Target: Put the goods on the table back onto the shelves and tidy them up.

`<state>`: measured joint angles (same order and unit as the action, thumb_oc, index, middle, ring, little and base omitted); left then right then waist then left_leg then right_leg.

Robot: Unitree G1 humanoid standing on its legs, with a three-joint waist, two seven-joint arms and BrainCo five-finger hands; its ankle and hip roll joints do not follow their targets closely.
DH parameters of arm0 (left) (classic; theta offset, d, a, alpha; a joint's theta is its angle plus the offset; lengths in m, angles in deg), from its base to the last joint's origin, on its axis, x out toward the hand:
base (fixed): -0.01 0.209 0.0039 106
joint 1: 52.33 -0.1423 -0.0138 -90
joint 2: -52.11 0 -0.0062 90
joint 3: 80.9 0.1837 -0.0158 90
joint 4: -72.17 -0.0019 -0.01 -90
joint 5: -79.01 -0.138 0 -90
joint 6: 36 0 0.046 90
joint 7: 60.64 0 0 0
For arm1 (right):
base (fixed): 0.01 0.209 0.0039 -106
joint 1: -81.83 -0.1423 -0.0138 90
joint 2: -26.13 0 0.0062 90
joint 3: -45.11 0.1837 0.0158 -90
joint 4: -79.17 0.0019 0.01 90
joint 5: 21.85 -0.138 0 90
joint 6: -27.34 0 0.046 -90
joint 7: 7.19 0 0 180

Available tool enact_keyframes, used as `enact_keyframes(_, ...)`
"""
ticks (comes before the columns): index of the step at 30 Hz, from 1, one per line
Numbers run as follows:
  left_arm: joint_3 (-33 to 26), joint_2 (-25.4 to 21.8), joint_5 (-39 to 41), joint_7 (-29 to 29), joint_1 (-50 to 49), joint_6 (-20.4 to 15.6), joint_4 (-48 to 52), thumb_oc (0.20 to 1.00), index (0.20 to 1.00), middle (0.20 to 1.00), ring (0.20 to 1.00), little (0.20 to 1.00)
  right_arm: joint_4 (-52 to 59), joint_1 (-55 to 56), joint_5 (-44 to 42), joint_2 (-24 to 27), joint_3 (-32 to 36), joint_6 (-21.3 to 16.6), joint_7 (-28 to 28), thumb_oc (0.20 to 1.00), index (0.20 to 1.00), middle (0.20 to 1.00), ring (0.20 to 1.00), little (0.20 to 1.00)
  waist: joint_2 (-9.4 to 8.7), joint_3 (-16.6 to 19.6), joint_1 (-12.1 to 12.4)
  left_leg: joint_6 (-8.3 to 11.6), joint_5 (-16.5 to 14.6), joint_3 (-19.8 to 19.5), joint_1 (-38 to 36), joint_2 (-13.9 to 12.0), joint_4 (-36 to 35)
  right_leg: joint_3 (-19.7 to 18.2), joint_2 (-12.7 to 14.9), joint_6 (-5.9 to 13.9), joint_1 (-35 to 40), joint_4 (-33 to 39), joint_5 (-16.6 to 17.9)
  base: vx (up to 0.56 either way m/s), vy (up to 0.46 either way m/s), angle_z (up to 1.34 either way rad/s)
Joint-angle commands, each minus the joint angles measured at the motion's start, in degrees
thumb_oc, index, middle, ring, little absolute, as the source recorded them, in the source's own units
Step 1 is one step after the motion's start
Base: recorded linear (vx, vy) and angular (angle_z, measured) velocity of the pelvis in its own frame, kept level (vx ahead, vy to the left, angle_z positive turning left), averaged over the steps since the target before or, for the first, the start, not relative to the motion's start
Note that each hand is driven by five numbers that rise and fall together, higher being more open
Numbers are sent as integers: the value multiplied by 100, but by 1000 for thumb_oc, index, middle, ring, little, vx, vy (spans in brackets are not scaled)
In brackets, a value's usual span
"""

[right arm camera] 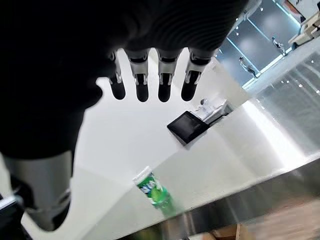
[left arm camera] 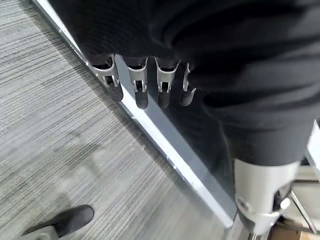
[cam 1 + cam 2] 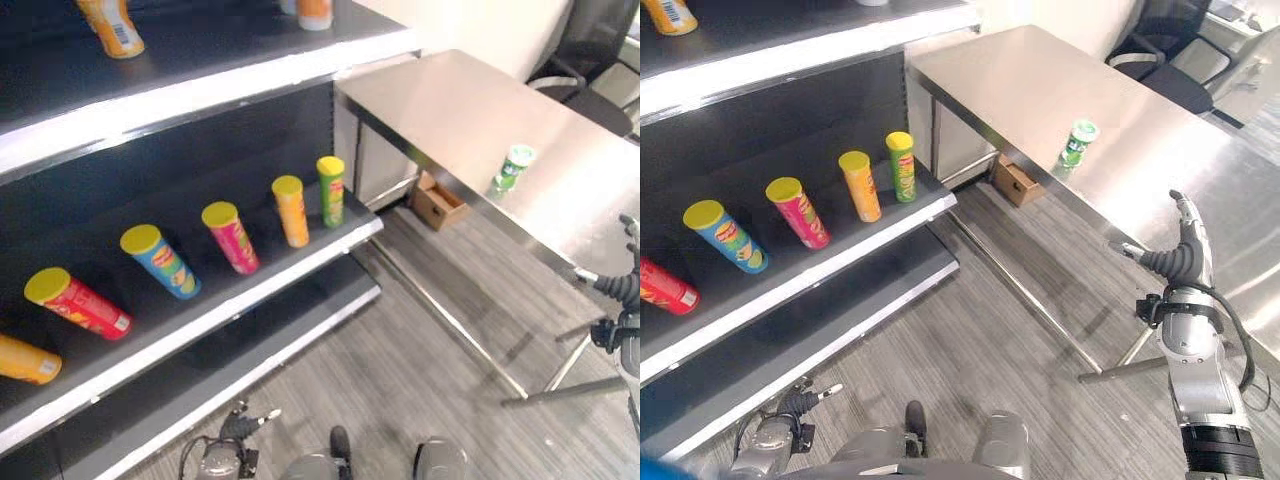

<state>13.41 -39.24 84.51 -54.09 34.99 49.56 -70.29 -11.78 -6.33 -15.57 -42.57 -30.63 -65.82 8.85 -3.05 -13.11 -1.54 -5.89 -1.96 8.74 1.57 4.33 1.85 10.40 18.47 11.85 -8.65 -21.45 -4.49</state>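
Note:
A small green can (image 3: 514, 167) stands upright on the steel table (image 3: 450, 100), near its front edge. My right hand (image 3: 1180, 260) is raised at the table's near right edge, open and empty, well short of the can. Past its straight fingers (image 1: 142, 82) the right wrist view has the green can (image 1: 155, 192) on the tabletop. Low by the floor in front of the bottom shelf hangs my left hand (image 3: 800, 403), open with nothing in it. Its fingers (image 2: 140, 87) point at the shelf's base edge.
On the middle shelf (image 3: 250, 290) stand several tube cans in a row: red (image 3: 78, 303), blue (image 3: 160, 262), pink (image 3: 231, 237), orange (image 3: 291, 211) and green (image 3: 331, 190). An orange bottle (image 3: 112, 25) stands on the upper shelf. A cardboard box (image 3: 437, 199) sits under the table; a black chair (image 3: 590, 60) is behind it.

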Motion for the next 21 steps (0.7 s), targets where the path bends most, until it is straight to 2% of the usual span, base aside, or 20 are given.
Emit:
enact_keyframes(1, 114, -175, -185, 91, 134, -99, 181, 1000, 1000, 1000, 1000, 1000, -328, -508, -20, 518, 477, -73, 284, 1000, 1000, 1000, 1000, 1000, 95, -50, -56, 812, -230, -316, -159, -614, -203, 106, -302, -90, 482, 990, 1, 299, -206, 53)
enact_keyframes(2, 80, -176, -259, 61, 137, -80, 0, 1000, 1000, 1000, 1000, 1000, -514, -359, -101, 565, 714, -16, 379, 1000, 1000, 1000, 1000, 1000, 68, -51, -215, 863, -319, -549, -333, -588, -283, -423, -344, 68, 174, 1812, 425, 342, -225, 42)
enact_keyframes(4, 68, -192, -264, 65, 139, -84, -94, 1000, 1000, 1000, 1000, 1000, -635, -318, -219, 597, 803, -24, 433, 1000, 1000, 1000, 1000, 1000, 27, -68, -269, 901, -387, -708, -456, -610, -299, -727, -394, 150, 69, 2034, 651, 297, -226, 77)
enact_keyframes(5, 72, -240, -278, 44, 129, -83, -129, 1000, 1000, 1000, 1000, 1000, -777, -233, -292, 685, 868, -20, 431, 1000, 1000, 1000, 1000, 1000, -64, -70, -303, 940, -448, -819, -535, -603, -301, -852, -411, 166, 123, 2106, 715, 239, -223, 110)
enact_keyframes(7, 75, -243, -297, 25, 128, -97, -115, 1000, 1000, 1000, 1000, 1000, -845, -151, -322, 740, 919, 0, 357, 1000, 1000, 1000, 1000, 1000, -177, -21, -307, 987, -498, -903, -626, -614, -293, -855, -423, 186, 293, 2110, 690, 170, -220, 78)
enact_keyframes(10, 20, -198, -215, 37, 79, -105, -106, 1000, 1000, 1000, 1000, 1000, -903, -47, -310, 840, 1006, 9, 298, 1000, 1000, 1000, 1000, 1000, -171, 87, -337, 1084, -507, -982, -641, -808, -300, -807, -539, 146, 356, 2118, 660, 84, -148, 56)
enact_keyframes(16, 31, 7, -131, 10, -74, -66, -123, 1000, 1000, 1000, 1000, 1000, -758, 195, -249, 835, 1249, -28, 289, 1000, 1000, 1000, 1000, 1000, -17, 243, -379, 1385, -397, -1041, -586, -1348, -252, -383, -905, -96, 685, 2252, 290, 94, -196, 27)
enact_keyframes(21, 76, 38, -115, -40, -150, -64, -124, 1000, 1000, 1000, 1000, 1000, -908, -17, -702, 827, 1068, -150, 195, 1000, 1000, 1000, 1000, 1000, 85, 266, -337, 1473, -316, -923, -657, -1501, -318, -212, -999, -173, 852, 2294, 163, 51, -60, 20)
